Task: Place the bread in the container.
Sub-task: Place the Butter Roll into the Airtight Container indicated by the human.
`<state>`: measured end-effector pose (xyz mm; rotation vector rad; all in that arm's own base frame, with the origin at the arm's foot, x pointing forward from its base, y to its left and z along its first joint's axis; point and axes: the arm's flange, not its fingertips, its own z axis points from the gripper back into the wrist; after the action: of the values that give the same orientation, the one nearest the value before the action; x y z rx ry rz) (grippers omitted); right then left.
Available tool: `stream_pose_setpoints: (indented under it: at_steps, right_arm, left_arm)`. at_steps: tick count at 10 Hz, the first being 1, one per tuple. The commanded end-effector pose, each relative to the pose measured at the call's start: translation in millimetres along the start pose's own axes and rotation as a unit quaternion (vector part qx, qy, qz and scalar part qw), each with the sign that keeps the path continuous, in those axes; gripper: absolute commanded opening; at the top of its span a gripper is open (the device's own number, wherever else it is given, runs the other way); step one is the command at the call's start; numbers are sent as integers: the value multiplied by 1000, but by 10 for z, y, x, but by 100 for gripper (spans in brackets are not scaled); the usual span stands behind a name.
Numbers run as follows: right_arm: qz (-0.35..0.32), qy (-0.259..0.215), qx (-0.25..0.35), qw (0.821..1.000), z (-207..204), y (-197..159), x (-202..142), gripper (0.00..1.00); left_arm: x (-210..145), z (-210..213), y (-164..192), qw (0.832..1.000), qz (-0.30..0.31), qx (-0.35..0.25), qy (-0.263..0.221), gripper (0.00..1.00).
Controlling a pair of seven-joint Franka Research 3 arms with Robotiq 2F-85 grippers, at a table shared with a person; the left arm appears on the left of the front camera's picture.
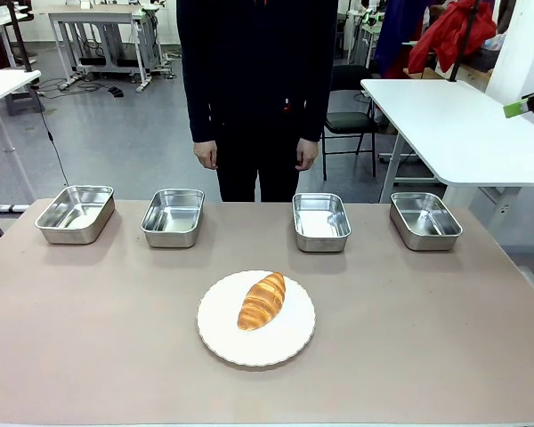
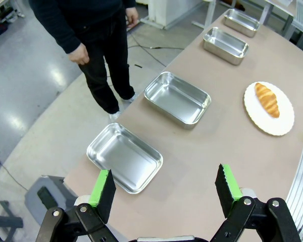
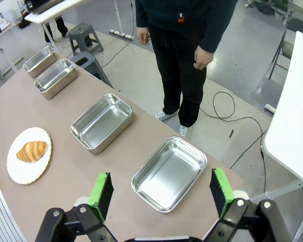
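Bread (image 1: 262, 301) lies on the white plate (image 1: 222, 342) in the middle of the table (image 1: 427, 338). Four steel containers (image 1: 172, 233) sit in a row past it, from 10 o'clock round to 2 o'clock. None of them touch the plate. The left gripper (image 2: 164, 174) has its fingers spread wide and holds nothing. The right gripper (image 3: 161, 176) is spread wide too, and holds nothing.

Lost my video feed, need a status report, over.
Left gripper open, empty; right gripper open, empty. Bread on white plate. Four containers empty along far edge. Person's hands hang clear of table.
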<state>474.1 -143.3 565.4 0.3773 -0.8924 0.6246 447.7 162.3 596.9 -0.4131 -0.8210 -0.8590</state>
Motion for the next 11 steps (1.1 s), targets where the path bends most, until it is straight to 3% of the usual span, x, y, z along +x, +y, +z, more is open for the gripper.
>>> stream_pose_setpoints:
  at_steps: [1, 11]
  right_arm:
    - [1, -4, 1, 1000, 0, 7, 12, 100]
    - [1, -4, 1, 1000, 0, 7, 12, 100]
  left_arm:
    - [9, 3, -10, 1000, -3, -2, -1, 100]
    - [9, 3, -10, 1000, -3, -2, -1, 100]
